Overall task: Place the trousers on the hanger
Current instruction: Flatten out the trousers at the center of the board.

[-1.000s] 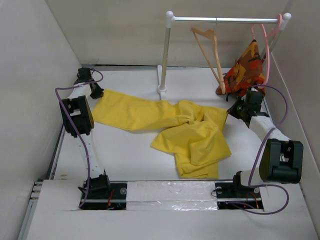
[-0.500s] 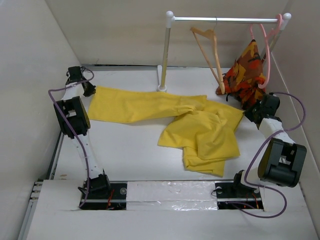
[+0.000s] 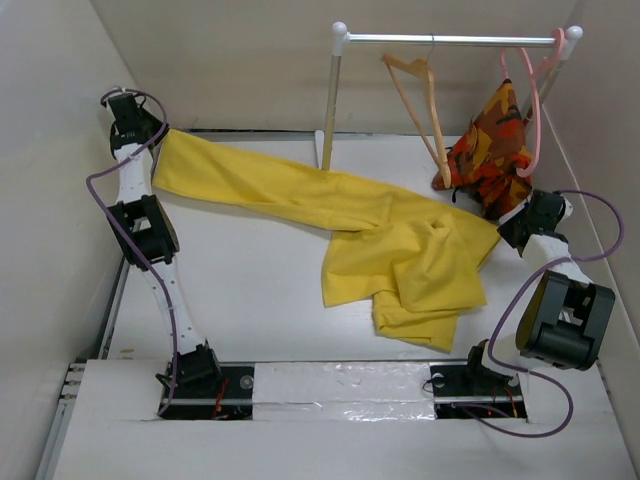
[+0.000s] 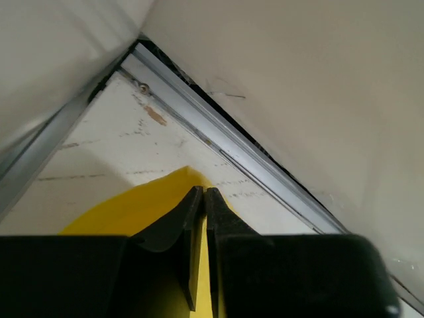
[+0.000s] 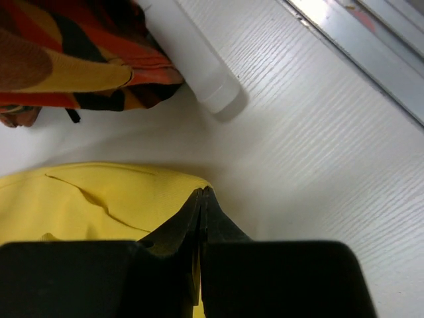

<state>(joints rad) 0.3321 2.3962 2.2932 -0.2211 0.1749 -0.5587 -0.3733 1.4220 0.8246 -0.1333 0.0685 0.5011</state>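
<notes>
The yellow trousers (image 3: 400, 255) are stretched across the table from far left to right. My left gripper (image 3: 150, 135) is shut on one leg end, lifted near the far left corner; the cloth shows between its jaws in the left wrist view (image 4: 201, 265). My right gripper (image 3: 507, 228) is shut on the trousers' right edge (image 5: 99, 199), low over the table. The tan wooden hanger (image 3: 420, 105) hangs from the rail (image 3: 450, 40), behind the trousers and apart from both grippers.
An orange-red patterned garment (image 3: 490, 145) hangs on a thin pink hanger (image 3: 530, 95) at the rail's right end, just behind my right gripper. The rack's white post (image 3: 328, 120) stands at the back centre. Walls close in on both sides.
My left gripper has risen and moved back-left with the leg end, pulling the trousers straighter. My right gripper has shifted right with its edge. The bunched middle remains.
</notes>
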